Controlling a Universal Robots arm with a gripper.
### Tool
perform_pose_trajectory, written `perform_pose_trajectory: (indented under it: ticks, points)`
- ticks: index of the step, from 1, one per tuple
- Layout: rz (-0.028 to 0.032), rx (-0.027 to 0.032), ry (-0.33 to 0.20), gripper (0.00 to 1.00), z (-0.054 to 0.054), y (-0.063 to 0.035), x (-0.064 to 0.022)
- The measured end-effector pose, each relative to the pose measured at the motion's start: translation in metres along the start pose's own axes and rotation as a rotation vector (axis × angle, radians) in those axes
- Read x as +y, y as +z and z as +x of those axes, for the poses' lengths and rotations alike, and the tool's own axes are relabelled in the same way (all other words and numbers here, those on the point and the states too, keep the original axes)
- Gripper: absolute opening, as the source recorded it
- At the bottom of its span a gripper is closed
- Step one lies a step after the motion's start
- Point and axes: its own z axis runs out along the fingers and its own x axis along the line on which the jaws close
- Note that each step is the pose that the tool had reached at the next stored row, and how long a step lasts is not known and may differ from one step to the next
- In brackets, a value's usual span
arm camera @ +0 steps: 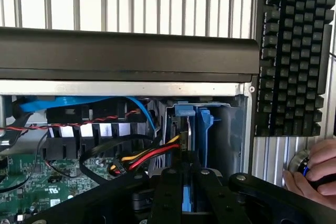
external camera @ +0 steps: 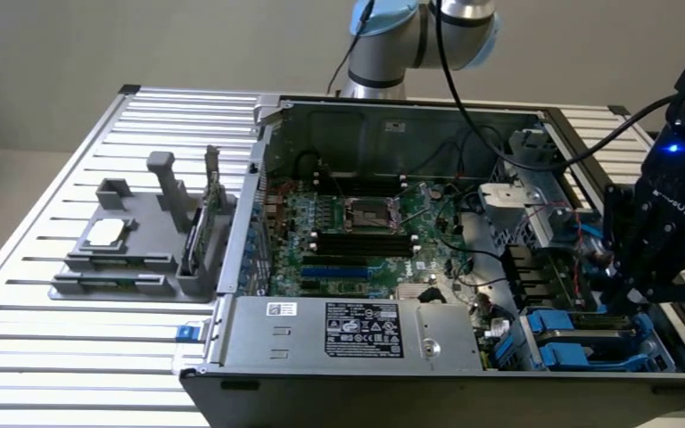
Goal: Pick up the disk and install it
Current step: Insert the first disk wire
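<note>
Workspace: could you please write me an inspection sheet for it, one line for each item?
Surface: slatted metal table, carrying an open computer case.
Job's things: the disk, blue-framed, stands edgewise at the corner drive bay.
Clutter: grey fixture with parts; keyboard.
Claw: claw shut on the disk.
Cables: red, yellow and black wires beside the bay; blue cable.
Surroundings: a person's hand near the keyboard.

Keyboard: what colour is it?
The keyboard is black; the wrist view shows it best.
</note>
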Motion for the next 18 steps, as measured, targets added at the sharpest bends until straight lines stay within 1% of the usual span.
perform_pose_trajectory:
  ticks: [2, 3, 5, 7, 8, 9, 11, 12, 13, 14, 17, 18]
  points:
    - [-0.0028, -0.0091, 0.003, 0.16, 0.001, 0.0004, 0.0001]
    - [-0.0034, -0.0136, 0.003, 0.16, 0.002, 0.0006, 0.0000]
    - [-0.0046, -0.0201, 0.005, 0.16, 0.004, 0.0009, -0.0002]
    - [-0.0058, -0.0295, 0.006, 0.16, 0.006, 0.0014, -0.0005]
    - [-0.0065, -0.0364, 0.006, 0.16, 0.008, 0.0016, -0.0006]
    - [-0.0077, -0.0447, 0.006, 0.16, 0.009, 0.0020, -0.0007]
    - [-0.0109, -0.0636, 0.007, 0.16, 0.011, 0.0024, -0.0009]
    - [-0.0119, -0.0716, 0.007, 0.16, 0.013, 0.0028, -0.0010]
    - [-0.0123, -0.0772, 0.007, 0.16, 0.014, 0.0030, -0.0011]
    - [-0.0125, -0.0808, 0.007, 0.16, 0.015, 0.0032, -0.0013]
    - [-0.0122, -0.0860, 0.009, 0.16, 0.019, 0.0034, -0.0018]
    - [-0.0121, -0.0897, 0.009, 0.16, 0.019, 0.0035, -0.0019]
